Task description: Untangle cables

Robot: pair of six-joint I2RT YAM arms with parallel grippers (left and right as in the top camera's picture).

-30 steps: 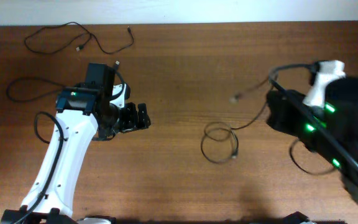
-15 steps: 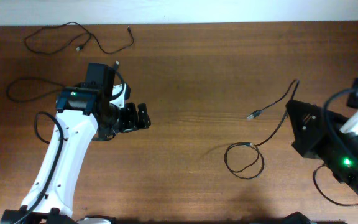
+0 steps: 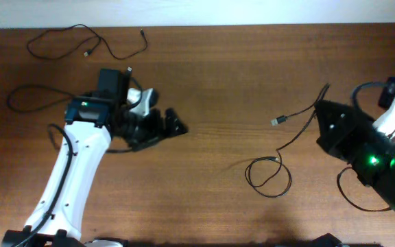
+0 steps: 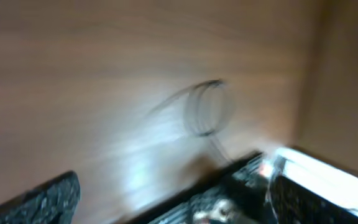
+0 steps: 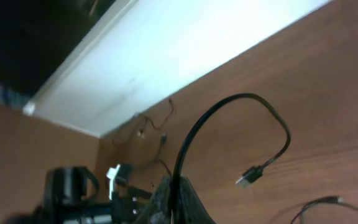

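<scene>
Since the earlier frame the left hand (image 3: 164, 129) has swung right over the counter (image 3: 204, 75), its fingers wide apart and empty. The right hand (image 5: 171, 190) stays clamped on one cable (image 3: 267, 178), whose loop lies centre-right. There are three cables in all. A second cable (image 3: 88, 42) lies at the far-left corner, and a third cable (image 3: 22, 96) lies beside the left arm.

My brown wood worktop (image 3: 211, 82) carries three thin black cords. The looped cord (image 3: 248, 173) lies just ahead of my right hand (image 3: 323, 110), on the side toward my left hand (image 3: 166, 129). Behind the left hand lie the far-edge cord (image 3: 81, 27) and the nearer cord (image 3: 29, 86), apart from each other.
</scene>
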